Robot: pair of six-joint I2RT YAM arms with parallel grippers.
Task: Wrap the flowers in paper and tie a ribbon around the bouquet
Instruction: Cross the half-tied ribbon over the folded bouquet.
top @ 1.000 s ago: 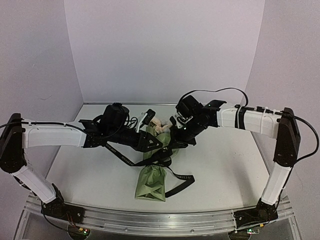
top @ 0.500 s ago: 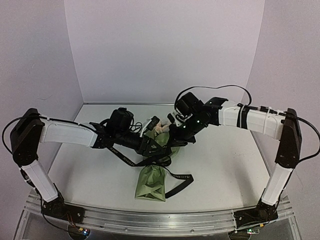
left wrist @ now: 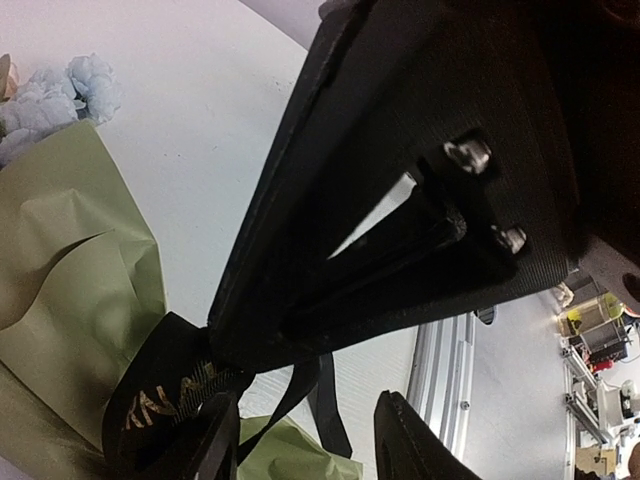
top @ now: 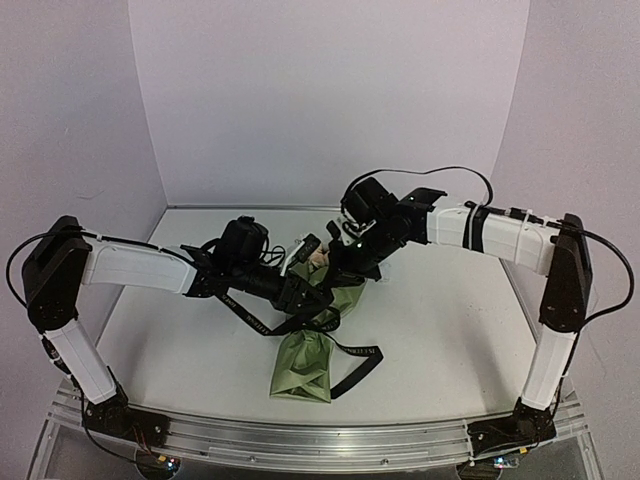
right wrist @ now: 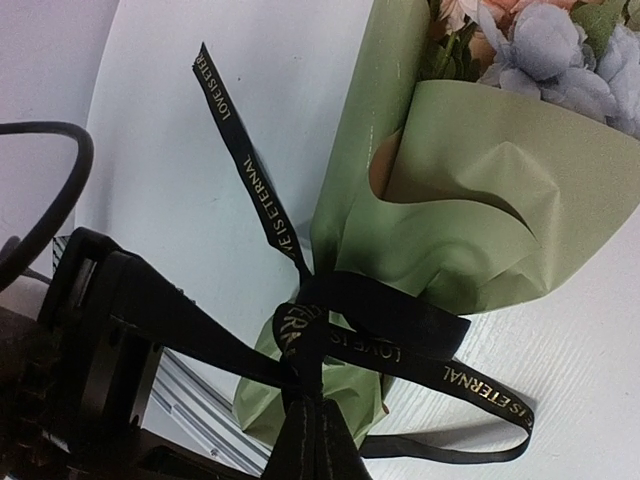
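Observation:
The bouquet lies on the table, its olive-green paper wrapped round the stems. The pale blue and cream flowers show at the far, wide end. The black lettered ribbon circles the cone's waist and crosses in a knot. My right gripper is shut on a ribbon strand rising from that knot. My left gripper sits just left of the waist with its jaws apart. A ribbon loop lies against its left finger, and a loose strand hangs in the gap.
The right arm's black gripper body fills most of the left wrist view, close above the left fingers. An aluminium rail runs along the table's near edge. Ribbon tails trail left and right of the cone. White walls enclose the back and sides.
The left arm has reached further right, closing in on the bouquet's waist. The right gripper has shifted left and back with the ribbon strand still in it.

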